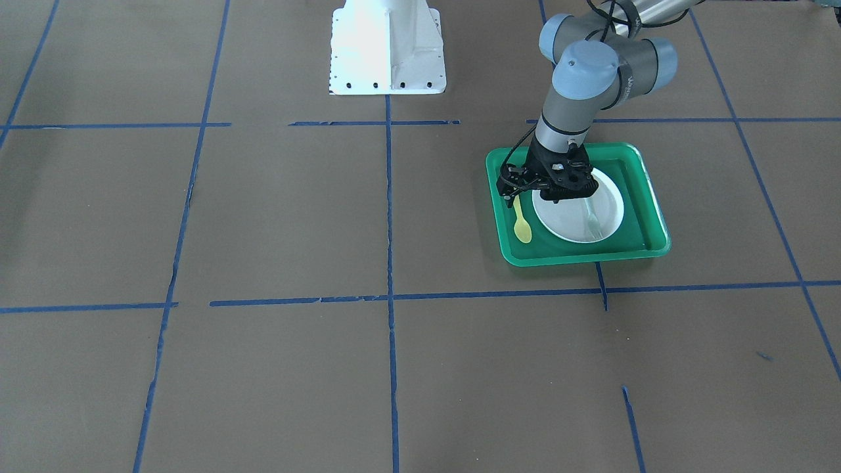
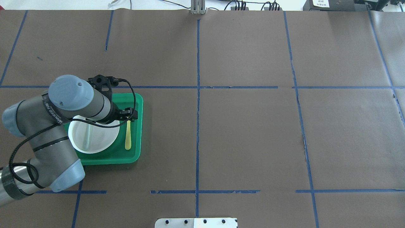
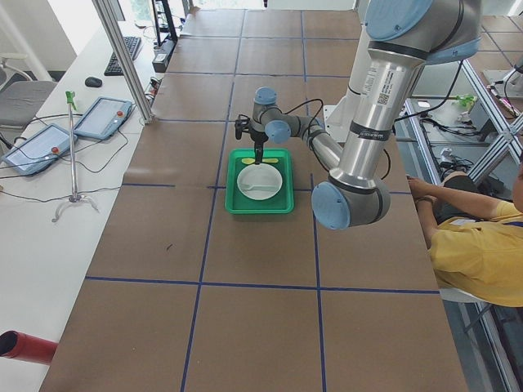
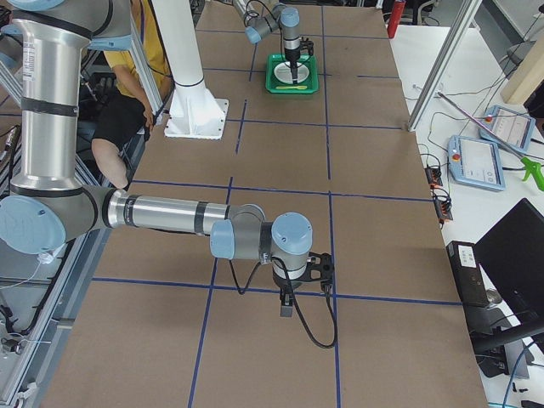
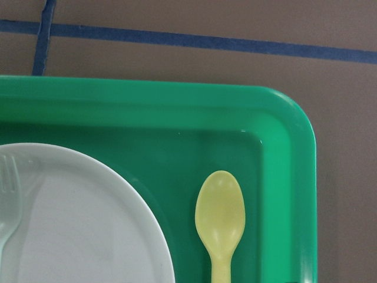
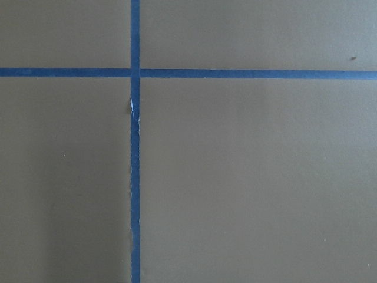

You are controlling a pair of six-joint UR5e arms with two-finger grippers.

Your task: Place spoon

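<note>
Overhead exterior shows the white mounting plate at the near edge of the table, which is covered in brown paper marked off with blue tape lines. On the left half, the left arm reaches in from the near left corner over a green tray. A white plate sits in the tray's left and middle part. A pale grey-green fork lies on the plate's left side, tines toward the far end.

The pale-yellow spoon lies on the tray floor just right of the plate, between it and the tray's right wall and parallel to that wall. Its bowl is at the far end and, in the left wrist view, sits apart from the plate's rim.

The left gripper points straight down over the spoon's handle. Its fingertips are not clear in any view, so I cannot tell how wide they stand or whether they touch the spoon.

The right gripper shows only in the exterior right view, pointing down over bare paper beside a crossing of tape lines, well apart from the tray. How its fingers stand cannot be told.
</note>
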